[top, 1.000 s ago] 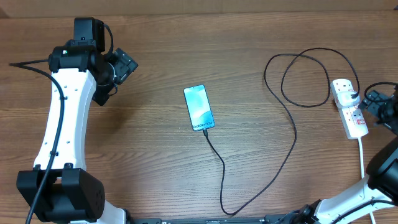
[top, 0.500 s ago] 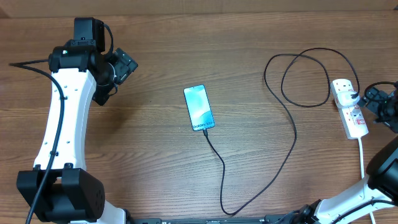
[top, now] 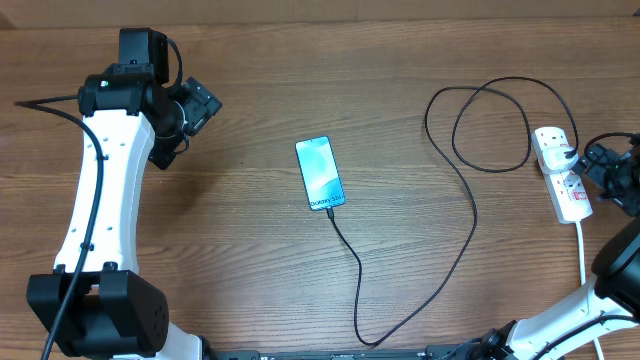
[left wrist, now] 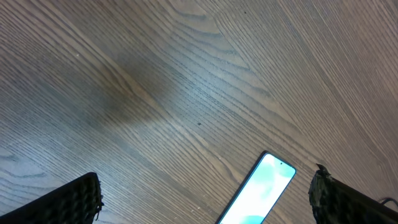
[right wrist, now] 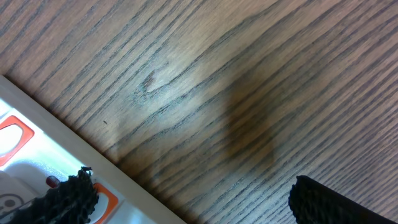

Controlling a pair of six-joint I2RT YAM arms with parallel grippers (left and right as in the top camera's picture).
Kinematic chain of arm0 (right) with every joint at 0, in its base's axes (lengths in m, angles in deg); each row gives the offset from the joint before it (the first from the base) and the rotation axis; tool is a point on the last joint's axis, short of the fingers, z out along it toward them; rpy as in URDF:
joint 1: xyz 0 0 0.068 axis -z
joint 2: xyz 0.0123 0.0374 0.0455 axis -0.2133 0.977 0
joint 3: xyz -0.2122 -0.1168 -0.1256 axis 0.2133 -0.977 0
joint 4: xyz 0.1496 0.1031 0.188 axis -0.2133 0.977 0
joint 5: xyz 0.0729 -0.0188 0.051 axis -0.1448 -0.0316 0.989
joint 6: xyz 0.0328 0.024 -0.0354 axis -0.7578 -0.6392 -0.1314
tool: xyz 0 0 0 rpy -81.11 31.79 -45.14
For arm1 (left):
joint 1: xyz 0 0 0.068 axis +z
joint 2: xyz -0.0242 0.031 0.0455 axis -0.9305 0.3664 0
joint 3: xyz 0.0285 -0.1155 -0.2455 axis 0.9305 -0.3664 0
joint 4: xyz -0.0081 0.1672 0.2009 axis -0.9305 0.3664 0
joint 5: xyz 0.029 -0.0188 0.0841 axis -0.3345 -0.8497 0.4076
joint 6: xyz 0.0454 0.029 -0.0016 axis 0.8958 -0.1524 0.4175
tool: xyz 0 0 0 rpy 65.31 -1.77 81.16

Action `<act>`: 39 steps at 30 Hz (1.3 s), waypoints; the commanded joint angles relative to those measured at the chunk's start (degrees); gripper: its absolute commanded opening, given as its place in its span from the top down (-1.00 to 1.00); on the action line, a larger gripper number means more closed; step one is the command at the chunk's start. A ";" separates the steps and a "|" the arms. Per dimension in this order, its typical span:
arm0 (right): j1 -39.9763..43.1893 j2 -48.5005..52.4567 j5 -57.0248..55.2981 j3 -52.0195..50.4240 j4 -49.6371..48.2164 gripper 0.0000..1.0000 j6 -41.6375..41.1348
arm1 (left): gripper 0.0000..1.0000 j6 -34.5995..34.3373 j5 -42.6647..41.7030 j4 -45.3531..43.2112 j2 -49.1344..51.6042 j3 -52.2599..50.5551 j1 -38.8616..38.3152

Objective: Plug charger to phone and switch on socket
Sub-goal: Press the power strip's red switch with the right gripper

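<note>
Charger (top: 470, 230) reaches phone (top: 319, 173); socket (top: 560, 175) at the table's (top: 400, 60) right edge awaits switching (I judge); left gripper (top: 200, 106) and right gripper (top: 597, 161) both gape empty.

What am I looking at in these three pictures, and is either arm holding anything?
Two robot arms sit at a wooden table. One picture looks straight down from above. The other two come from a camera on each wrist, so the dark shapes at their lower edges are that gripper's own fingers. On the table lie a phone, screen up, a white socket strip at the right, and a black charger cable looping between them and reaching the phone's lower edge. The left gripper hovers far left of the phone; the right gripper is beside the socket. Both are open and hold nothing.
</note>
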 commanded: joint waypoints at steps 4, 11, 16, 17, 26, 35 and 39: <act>-0.07 1.51 0.28 -0.35 0.46 -1.00 0.35 | -0.99 0.68 0.81 0.20 -1.27 0.81 -0.13; -0.09 1.51 0.37 -0.35 1.81 -0.99 0.35 | -1.00 0.70 0.81 0.20 -1.27 0.79 -0.13; -0.09 1.51 1.84 -0.35 2.71 -0.99 0.39 | -1.00 0.70 0.81 0.20 -1.27 0.81 -0.13; -0.09 1.51 1.84 -0.35 2.91 -0.99 0.39 | -1.00 0.70 0.81 0.20 -1.27 0.81 -0.13; -0.09 1.51 1.88 -0.35 4.52 -0.99 0.39 | -1.00 0.70 0.81 0.20 -1.27 0.81 -0.13; -0.09 1.51 2.91 -0.35 5.31 -0.99 0.39 | -0.99 0.68 0.81 0.20 -1.27 0.81 -0.13; -0.09 1.51 3.69 -0.35 5.18 -1.00 0.46 | -0.99 0.70 0.81 0.20 -1.27 0.79 -0.13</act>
